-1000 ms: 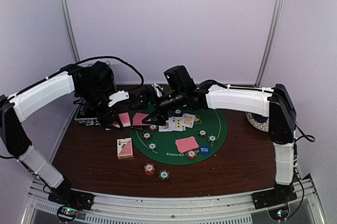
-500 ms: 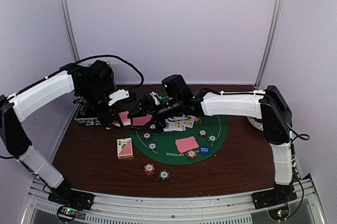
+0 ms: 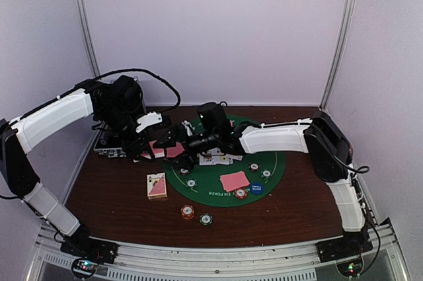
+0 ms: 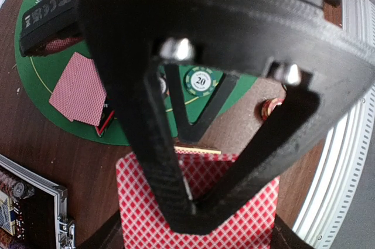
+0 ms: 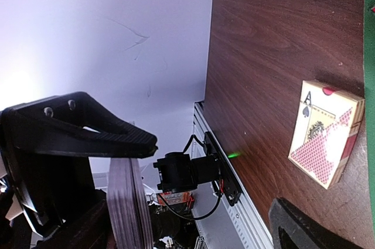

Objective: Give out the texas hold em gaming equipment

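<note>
My left gripper (image 3: 141,147) is shut on a pink-backed deck of cards and holds it above the brown table, left of the green mat (image 3: 274,152). My right gripper (image 3: 176,139) reaches left to just beside it and is closing on the deck, seen edge-on in the right wrist view (image 5: 125,202) under one finger (image 5: 88,132). A card box (image 3: 156,186) lies at the mat's left edge. On the mat lie face-up cards (image 3: 218,157), pink-backed cards (image 3: 234,180), several small chips (image 3: 254,167) and a blue disc (image 3: 256,188).
Two chips (image 3: 188,211) (image 3: 206,219) lie on bare table in front of the mat. The black silver-edged case (image 3: 109,147) stands at the far left behind my left gripper. A red triangle edge (image 4: 104,123) peeks from under the pink cards (image 4: 79,88).
My right arm has moved a little left and down until its gripper is next to my left gripper. The left arm has stayed almost still with its deck.
</note>
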{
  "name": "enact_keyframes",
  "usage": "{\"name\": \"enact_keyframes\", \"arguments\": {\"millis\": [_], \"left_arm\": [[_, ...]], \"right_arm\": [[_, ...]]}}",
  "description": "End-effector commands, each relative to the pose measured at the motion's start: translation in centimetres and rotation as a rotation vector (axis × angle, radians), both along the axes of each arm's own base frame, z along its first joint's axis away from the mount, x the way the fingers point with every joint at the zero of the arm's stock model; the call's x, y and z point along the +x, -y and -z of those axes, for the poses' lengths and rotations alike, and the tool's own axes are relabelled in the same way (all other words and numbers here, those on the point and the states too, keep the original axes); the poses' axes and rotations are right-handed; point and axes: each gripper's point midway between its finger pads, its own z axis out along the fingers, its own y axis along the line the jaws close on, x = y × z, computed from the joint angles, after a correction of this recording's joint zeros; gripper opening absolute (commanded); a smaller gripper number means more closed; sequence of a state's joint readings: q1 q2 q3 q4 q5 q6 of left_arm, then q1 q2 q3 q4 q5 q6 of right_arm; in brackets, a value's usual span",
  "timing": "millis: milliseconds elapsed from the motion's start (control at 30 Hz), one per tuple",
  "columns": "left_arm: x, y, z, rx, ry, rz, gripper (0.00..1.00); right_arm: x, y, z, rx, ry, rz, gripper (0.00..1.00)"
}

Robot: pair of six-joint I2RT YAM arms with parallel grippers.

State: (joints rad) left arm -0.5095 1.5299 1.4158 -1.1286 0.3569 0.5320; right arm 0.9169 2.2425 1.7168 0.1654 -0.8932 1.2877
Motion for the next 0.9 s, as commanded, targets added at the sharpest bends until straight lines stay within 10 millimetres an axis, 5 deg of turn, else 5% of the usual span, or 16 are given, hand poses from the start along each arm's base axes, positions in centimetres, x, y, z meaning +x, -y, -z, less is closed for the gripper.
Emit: {"name": "enact_keyframes", "arguments": {"millis": [0, 400, 867], "left_arm": [[0.4, 0.4, -1.4, -0.046, 0.035, 0.006, 0.0], [0.2, 0.3, -1.2, -0.04, 0.033, 0.007, 0.0], [0.1, 0.2, -1.2, -0.037, 0.037, 0.008, 0.0]], "right_arm": [[0.0, -1.8, -2.7, 0.106, 0.013, -0.013, 0.93], [-0.6, -3.1, -2.1, 0.136, -0.03, -0.039, 0.88], [1.2, 1.0, 0.7, 0.025, -0.029, -0.006, 0.68]]}}
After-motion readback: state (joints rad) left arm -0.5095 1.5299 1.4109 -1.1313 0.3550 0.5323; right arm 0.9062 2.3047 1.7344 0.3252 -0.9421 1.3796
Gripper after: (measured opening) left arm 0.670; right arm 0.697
